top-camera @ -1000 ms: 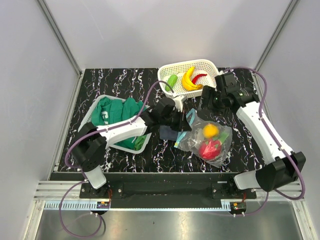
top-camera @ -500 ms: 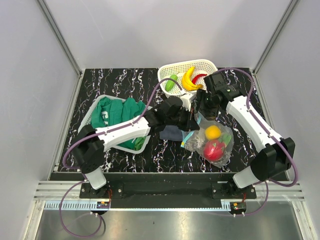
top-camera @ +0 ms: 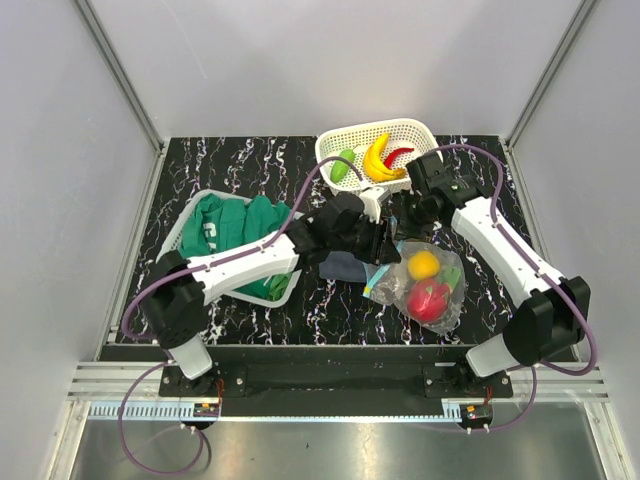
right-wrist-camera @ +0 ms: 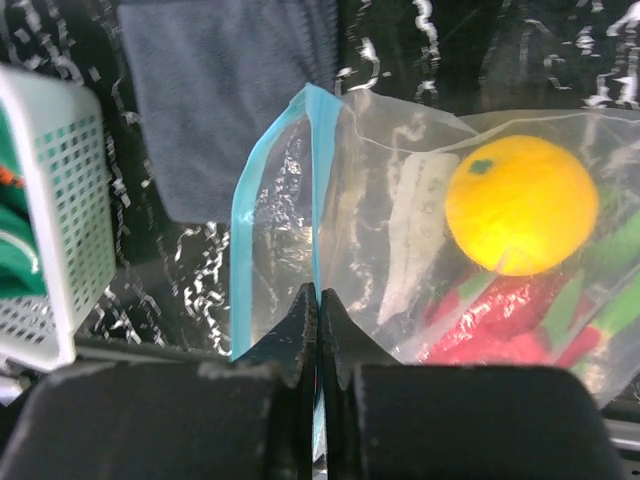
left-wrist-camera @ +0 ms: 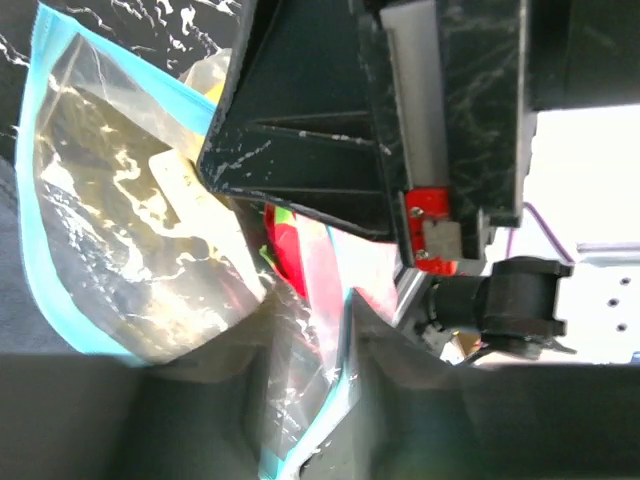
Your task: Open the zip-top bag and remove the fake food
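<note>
Not far along tbh. Right gripper (right-wrist-camera: 317, 318) clamped tight on teal zip strip of zip-top bag (top-camera: 425, 290), bag lying beside dark cloth (top-camera: 345, 266). Left gripper (left-wrist-camera: 300, 410) jaws slightly apart, bag film between, real grip unclear. Mouth partly parted. Fake food (right-wrist-camera: 520, 205) inside, not out yet. Banana (top-camera: 377, 160) sat in white basket (top-camera: 330, 150).

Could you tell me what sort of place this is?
Probably a robotics lab test cell: plain white panel walls on aluminium framing enclose a marble-patterned tabletop, with the left arm and right arm bolted to a rail at its near edge.
</note>
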Motion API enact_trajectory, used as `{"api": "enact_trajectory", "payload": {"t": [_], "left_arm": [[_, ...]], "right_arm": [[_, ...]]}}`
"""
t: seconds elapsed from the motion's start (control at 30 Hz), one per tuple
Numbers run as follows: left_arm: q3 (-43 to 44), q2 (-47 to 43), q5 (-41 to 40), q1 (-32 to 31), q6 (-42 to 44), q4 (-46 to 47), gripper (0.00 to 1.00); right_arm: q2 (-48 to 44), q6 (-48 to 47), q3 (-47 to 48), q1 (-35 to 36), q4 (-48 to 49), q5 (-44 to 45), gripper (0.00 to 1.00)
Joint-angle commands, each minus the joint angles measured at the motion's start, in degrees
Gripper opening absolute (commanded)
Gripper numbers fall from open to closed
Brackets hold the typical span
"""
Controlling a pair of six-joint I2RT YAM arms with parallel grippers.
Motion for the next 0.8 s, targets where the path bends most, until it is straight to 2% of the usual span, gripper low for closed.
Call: {"api": "enact_trajectory", "payload": {"t": [0.0, 0.03, 0.13, 0.23, 0.27, 0.33, 0.37, 0.47, 0.77], "left_arm": [[-2.7, -6.8, 1.3, 2.5, -2.2, 6.0, 0.50], [-3.8, -7.6, 4.3, 3.6, -3.3, 7.4, 0.52], [-3.8, -9.7, 4.5, 5.7, -3.3, 5.8, 0.51], [-1.7, -10.2, 3.9, 6.0, -1.8, 2.8, 0.39], [-1.4, -10.2, 3.6, 6.0, -1.7, 2.0, 0.30], [-1.1, -9.6, 3.2, 6.0, -1.8, 1.6, 0.24], [-1.1, -9.3, 3.1, 6.0, -2.2, 1.2, 0.17], [-1.6, -8.3, 3.5, 5.1, -2.8, 1.1, 0.08], [4.0, -2.6, -2.0, -1.2, -1.5, -4.8, 0.09]], "right_arm": [[-2.3, -2.5, 2.6, 0.5, 1.3, -5.7, 0.00], [-2.4, -2.2, 2.9, 0.6, 2.2, -8.4, 0.00], [-3.6, -0.3, 3.0, 0.8, 5.0, -13.7, 0.00], [-5.4, 1.6, 3.2, 0.8, 6.1, -15.2, 0.00], [-5.8, 2.0, 3.3, 0.8, 6.0, -15.1, 0.00], [-7.4, 2.5, 3.5, 0.8, 6.0, -14.0, 0.00], [-8.2, 2.8, 3.5, 0.8, 6.1, -13.6, 0.00], [-10.3, 3.2, 2.0, 0.5, 5.8, -11.5, 0.00], [-14.2, 4.9, -3.3, -0.2, 5.8, -6.9, 0.00]]}}
